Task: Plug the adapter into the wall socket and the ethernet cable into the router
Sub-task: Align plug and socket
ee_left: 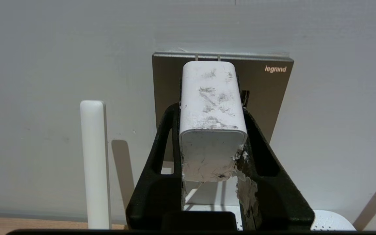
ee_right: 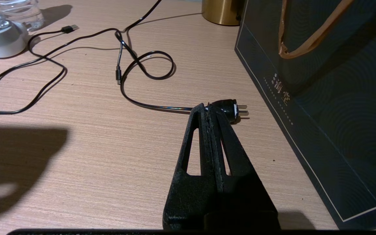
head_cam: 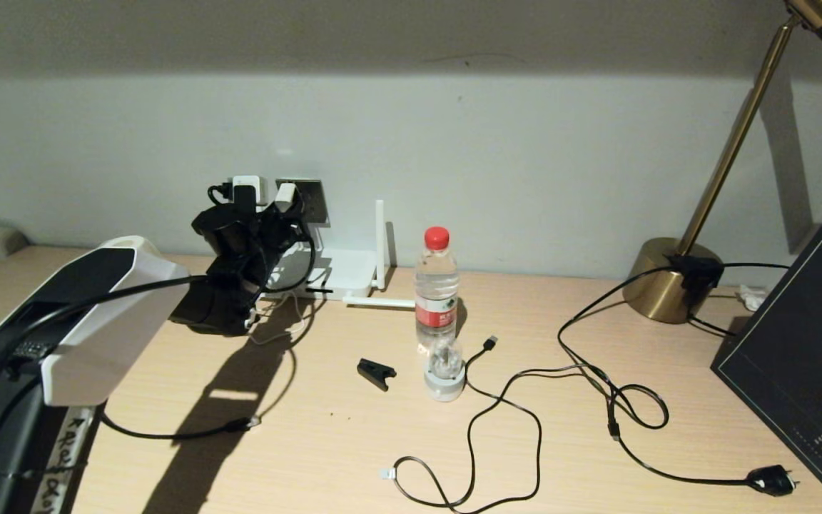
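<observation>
Against pale wall, grey wall socket (ee_left: 273, 88) marked "legrand"; left gripper (ee_left: 211, 107) pinching scuffed white adapter (ee_left: 211, 107) at its face; right gripper (ee_right: 211, 112) pressed together, over tabletop (ee_right: 93, 147).

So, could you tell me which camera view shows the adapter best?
The left wrist view: the adapter fills the middle, clamped in the left gripper right in front of the wall socket. In the head view it is a small white shape at the socket, partly behind the gripper. The right wrist view misses it.
</observation>
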